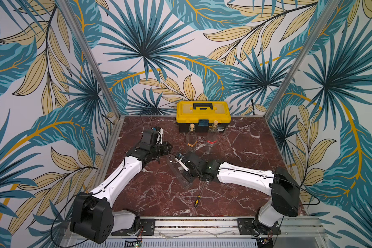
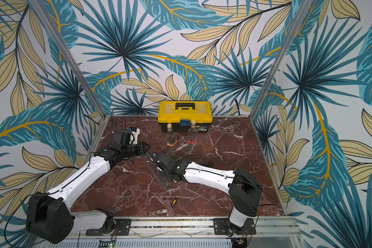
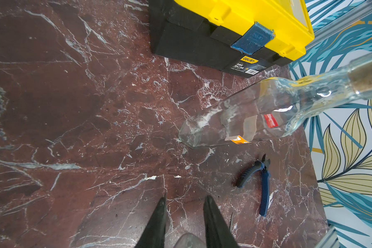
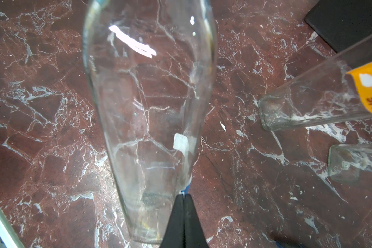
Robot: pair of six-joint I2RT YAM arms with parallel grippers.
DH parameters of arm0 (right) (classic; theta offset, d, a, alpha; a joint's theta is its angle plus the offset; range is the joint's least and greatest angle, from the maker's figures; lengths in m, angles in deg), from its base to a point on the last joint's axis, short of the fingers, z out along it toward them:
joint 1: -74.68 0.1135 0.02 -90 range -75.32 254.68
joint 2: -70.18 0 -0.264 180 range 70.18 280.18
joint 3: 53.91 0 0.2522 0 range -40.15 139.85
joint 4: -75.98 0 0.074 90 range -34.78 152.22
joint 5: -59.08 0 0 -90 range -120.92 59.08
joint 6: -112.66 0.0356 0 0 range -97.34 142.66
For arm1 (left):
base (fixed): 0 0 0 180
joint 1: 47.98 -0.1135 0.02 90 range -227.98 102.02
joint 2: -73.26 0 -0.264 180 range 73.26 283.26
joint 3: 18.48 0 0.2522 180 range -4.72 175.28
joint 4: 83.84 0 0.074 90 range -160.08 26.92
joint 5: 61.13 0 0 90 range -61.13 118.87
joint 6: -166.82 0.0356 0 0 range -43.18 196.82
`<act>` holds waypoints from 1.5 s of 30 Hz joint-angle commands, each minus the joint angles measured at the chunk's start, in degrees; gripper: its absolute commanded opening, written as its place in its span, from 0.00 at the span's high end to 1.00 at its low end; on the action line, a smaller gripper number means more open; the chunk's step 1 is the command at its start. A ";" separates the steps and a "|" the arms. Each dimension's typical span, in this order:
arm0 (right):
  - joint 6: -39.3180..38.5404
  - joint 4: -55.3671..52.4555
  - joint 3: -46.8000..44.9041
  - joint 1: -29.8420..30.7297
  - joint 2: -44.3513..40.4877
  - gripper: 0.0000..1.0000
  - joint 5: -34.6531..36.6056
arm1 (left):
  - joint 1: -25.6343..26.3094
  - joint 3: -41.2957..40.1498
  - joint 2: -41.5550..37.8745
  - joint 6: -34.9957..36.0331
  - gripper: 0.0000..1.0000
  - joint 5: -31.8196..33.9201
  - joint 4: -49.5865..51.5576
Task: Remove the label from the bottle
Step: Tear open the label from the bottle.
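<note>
A clear glass bottle [image 1: 179, 176] is held at a tilt over the marble table [image 1: 245, 189] between my two arms, visible in both top views. My left gripper [image 3: 185, 198] is shut on its neck end, a grey rounded piece sitting between the black fingers. Seen from the right wrist, the bottle [image 4: 148, 96] runs away from my right gripper [image 4: 184, 195]. That gripper's jaws are pressed together on a thin blue strip of label [image 4: 186, 189] at the bottle's side. A small white scrap [image 4: 180, 142] sticks to the glass.
Two corked bottles stand before a yellow toolbox [image 1: 203, 111], one with an orange label [image 1: 191, 144], one with a red label [image 1: 212, 141]. A screwdriver [image 1: 199, 196] lies toward the front. Blue-handled pliers [image 3: 262, 182] lie on the table.
</note>
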State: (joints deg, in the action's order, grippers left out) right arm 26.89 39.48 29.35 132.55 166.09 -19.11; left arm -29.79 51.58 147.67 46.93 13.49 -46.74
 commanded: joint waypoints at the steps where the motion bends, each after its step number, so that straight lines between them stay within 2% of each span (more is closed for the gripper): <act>1: 0.90 1.56 -1.38 -1.35 3.04 1.00 6.33 | 0.93 -2.35 -0.48 9.36 1.00 -3.87 8.90; 28: 2.95 3.23 -1.44 -1.64 3.26 1.00 5.19 | 1.00 -4.09 -0.74 12.53 1.00 -4.01 8.82; 45: 4.16 1.87 -2.67 -1.71 2.62 1.00 0.50 | 0.93 -7.38 -6.87 10.05 1.00 -3.10 1.55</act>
State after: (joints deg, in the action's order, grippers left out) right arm 29.64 41.38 28.19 131.23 170.12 -17.91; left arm -29.17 46.03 141.88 52.76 5.98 -45.26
